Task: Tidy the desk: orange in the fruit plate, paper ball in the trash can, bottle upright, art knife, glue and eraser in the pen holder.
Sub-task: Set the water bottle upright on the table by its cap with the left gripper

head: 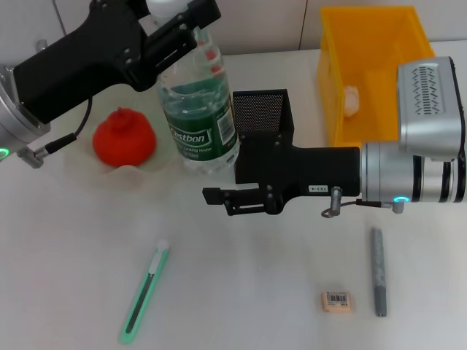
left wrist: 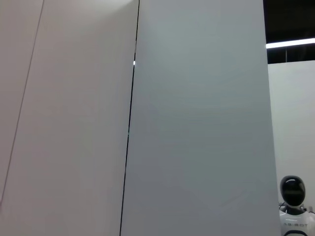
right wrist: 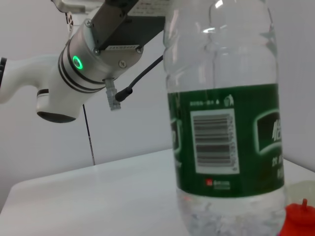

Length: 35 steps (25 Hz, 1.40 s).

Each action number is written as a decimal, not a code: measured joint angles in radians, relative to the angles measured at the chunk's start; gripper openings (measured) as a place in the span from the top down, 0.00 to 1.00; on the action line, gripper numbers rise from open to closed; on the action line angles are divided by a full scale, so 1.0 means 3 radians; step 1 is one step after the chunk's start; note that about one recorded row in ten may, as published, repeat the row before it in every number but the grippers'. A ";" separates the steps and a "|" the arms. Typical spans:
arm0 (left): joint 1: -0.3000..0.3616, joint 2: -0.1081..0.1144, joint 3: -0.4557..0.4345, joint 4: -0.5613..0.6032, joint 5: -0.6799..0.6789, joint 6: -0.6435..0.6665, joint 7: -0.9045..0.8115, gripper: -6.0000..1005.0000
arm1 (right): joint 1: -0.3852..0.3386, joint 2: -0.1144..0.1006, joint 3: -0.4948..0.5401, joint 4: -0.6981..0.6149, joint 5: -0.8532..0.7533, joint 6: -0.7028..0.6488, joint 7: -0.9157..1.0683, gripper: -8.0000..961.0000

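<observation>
The clear bottle (head: 198, 109) with a green label is held in the air beside the black mesh pen holder (head: 263, 111). My left gripper (head: 191, 33) is shut on its neck, just under the white cap. The right gripper (head: 219, 197) hovers low in front of the bottle's base, and the right wrist view shows the bottle (right wrist: 221, 123) close up. An orange (head: 124, 137) sits on the white fruit plate (head: 82, 157). The paper ball (head: 352, 98) lies in the yellow trash can (head: 365, 29). On the table lie the green art knife (head: 144, 292), the eraser (head: 336, 301) and the grey glue (head: 378, 271).
The right arm's silver body (head: 427, 146) hangs over the table's right side in front of the trash can. The left arm (right wrist: 78, 64) reaches in from the left above the fruit plate. The left wrist view shows a wall and a white robot.
</observation>
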 joint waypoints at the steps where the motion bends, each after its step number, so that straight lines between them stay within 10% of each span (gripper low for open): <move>1: 0.0014 0.0000 -0.0026 0.0000 -0.0003 -0.0006 0.0009 0.56 | -0.0012 0.0000 0.0002 -0.0005 0.0000 -0.0008 0.0000 0.20; 23: 0.0200 0.0011 -0.0119 -0.0025 0.0007 -0.0024 0.0211 0.55 | -0.0607 -0.0009 0.0049 -0.0589 0.0048 -0.0048 -0.0011 0.20; 35: 0.0294 0.0010 -0.0119 -0.0181 0.0006 -0.0018 0.0550 0.55 | -0.0816 -0.0017 0.0790 -0.0684 0.0138 -0.0506 -0.0011 0.20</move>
